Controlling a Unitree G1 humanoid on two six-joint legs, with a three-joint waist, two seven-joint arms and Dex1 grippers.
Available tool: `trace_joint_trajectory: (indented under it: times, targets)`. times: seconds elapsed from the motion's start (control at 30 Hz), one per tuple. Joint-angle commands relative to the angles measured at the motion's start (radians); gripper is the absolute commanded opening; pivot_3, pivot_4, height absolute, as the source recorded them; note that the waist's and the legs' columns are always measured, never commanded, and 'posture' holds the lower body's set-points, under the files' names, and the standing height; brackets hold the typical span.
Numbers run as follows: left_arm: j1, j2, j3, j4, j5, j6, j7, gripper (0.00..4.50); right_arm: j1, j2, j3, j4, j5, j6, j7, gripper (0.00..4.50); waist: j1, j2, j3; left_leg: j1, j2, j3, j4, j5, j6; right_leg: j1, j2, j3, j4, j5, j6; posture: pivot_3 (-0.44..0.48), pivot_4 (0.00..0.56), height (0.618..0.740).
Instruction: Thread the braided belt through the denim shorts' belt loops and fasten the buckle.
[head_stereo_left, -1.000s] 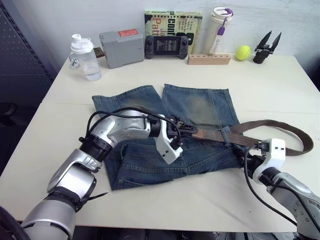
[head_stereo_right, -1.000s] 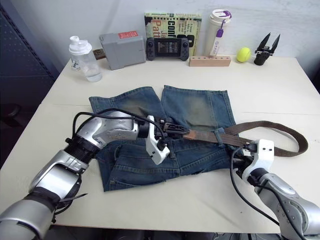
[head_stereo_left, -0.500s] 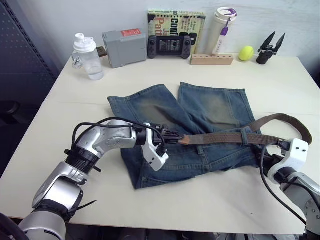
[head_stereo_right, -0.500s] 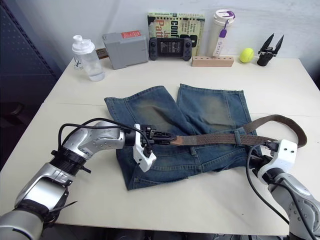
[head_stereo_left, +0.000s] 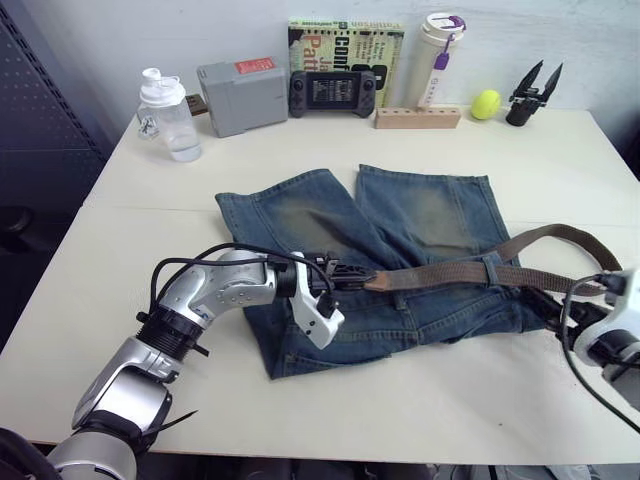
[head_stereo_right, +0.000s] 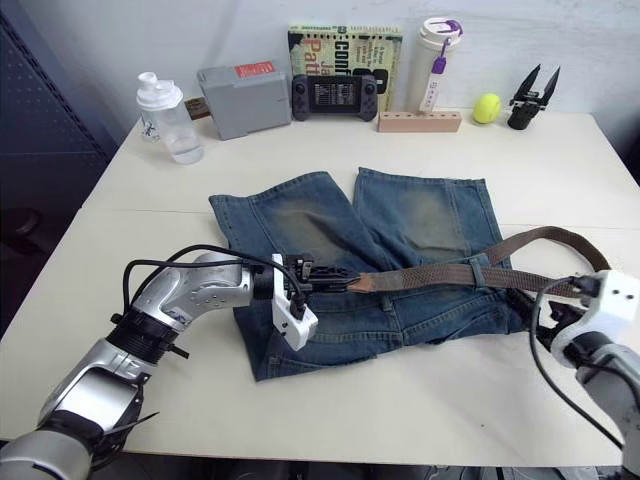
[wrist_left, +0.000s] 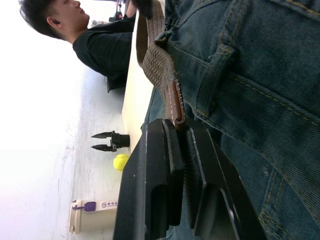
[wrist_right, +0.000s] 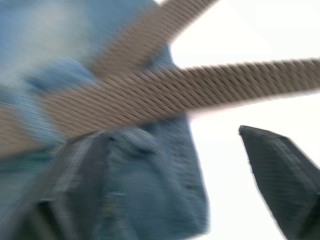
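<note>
- The denim shorts (head_stereo_left: 400, 260) lie flat in the middle of the head view on the pale tabletop (head_stereo_left: 300, 400), waistband toward the lower edge, the 2 legs reaching up the frame.
- The braided belt (head_stereo_left: 440, 275) runs across the waistband from centre to right, passes under a belt loop (head_stereo_left: 492, 270) at the right side of the shorts, then curves off the cloth in a loop at the right edge of the frame (head_stereo_left: 575, 240).
- The belt's tan leather tip (wrist_left: 176, 102) sits at the centre of the frame; the left wrist view shows it caught between the 2 black fingers (wrist_left: 160, 170).
- The left pincer (head_stereo_left: 335, 275) is clamped on that tip, lying low over the shorts just left of centre.
- Another belt loop (wrist_left: 212, 80) stands just beside the tip in the left wrist view.
- The right pincer (wrist_right: 185, 170) is at the lower right of the head view, near the shorts' corner; its fingers (wrist_right: 280, 170) stand apart in its wrist view, with belt and denim beyond them. That view is blurred, so contact with the cloth is hard to judge.
- Along the top edge of the head view: a clear bottle (head_stereo_left: 167, 115), a grey box (head_stereo_left: 240, 95), a handheld game console (head_stereo_left: 333, 92), a book (head_stereo_left: 345, 45), a wooden block (head_stereo_left: 418, 117), a white tumbler (head_stereo_left: 438, 58), a tennis ball (head_stereo_left: 485, 104) and a black spare pincer (head_stereo_left: 530, 95).
- A person in a dark top (wrist_left: 105, 47) shows in the upper left of the left wrist view.
</note>
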Motion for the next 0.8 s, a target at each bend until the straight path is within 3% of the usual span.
trace_joint_trajectory:
  times: [0.03, 0.23, 0.33, 0.43, 0.6, 0.8]
  targets:
    - [0.011, -0.010, 0.031, -0.042, -0.022, 0.004, 0.031, 0.00, 0.085, -0.114, -0.082, -0.065, 0.472, 0.116, 0.059, 4.47, 0.003, 0.001, 0.000, 0.000, 0.000, -0.001, 0.000, 0.000, 0.000, 0.000, 0.000, 0.000, 0.000, 0.000, 0.000, 0.000, 0.150, 0.731]
    - [0.013, -0.017, 0.042, -0.056, -0.015, 0.000, 0.047, 0.00, 0.195, -0.163, 0.119, -0.177, 0.882, -0.034, -0.114, 4.47, 0.002, 0.000, 0.001, 0.001, 0.000, -0.003, 0.000, 0.000, 0.000, 0.000, -0.001, 0.001, 0.000, 0.000, 0.000, 0.000, 0.150, 0.731]
    - [0.012, -0.016, 0.042, -0.060, -0.009, -0.005, 0.053, 0.00, 0.162, -0.001, 0.345, -0.232, 0.905, -0.199, -0.289, 4.47, 0.000, -0.002, 0.001, 0.001, 0.001, -0.004, 0.000, 0.000, 0.000, 0.000, 0.000, 0.001, 0.000, 0.000, 0.000, 0.000, 0.150, 0.731]
    - [0.012, -0.016, 0.043, -0.062, -0.007, -0.006, 0.056, 0.00, 0.131, 0.140, 0.455, -0.242, 0.905, -0.331, -0.434, 4.47, -0.002, 0.000, 0.000, 0.001, 0.001, -0.004, -0.001, 0.000, 0.000, -0.001, 0.000, 0.002, 0.000, 0.000, 0.000, 0.000, 0.150, 0.731]
    - [0.013, -0.011, 0.042, -0.064, -0.004, -0.009, 0.056, 0.00, 0.072, 0.277, 0.506, -0.219, 0.905, -0.479, -0.550, 4.47, 0.000, 0.000, 0.000, 0.000, -0.001, -0.004, 0.001, 0.000, 0.000, -0.001, -0.002, 0.002, 0.000, 0.001, 0.001, 0.000, 0.150, 0.731]
    - [0.012, -0.006, 0.040, -0.060, -0.003, -0.012, 0.056, 0.00, 0.039, 0.324, 0.506, -0.209, 0.905, -0.538, -0.566, 4.47, -0.003, 0.000, 0.000, 0.000, 0.000, -0.003, 0.000, 0.000, 0.000, -0.001, 0.000, 0.001, 0.000, 0.001, 0.001, 0.000, 0.150, 0.731]
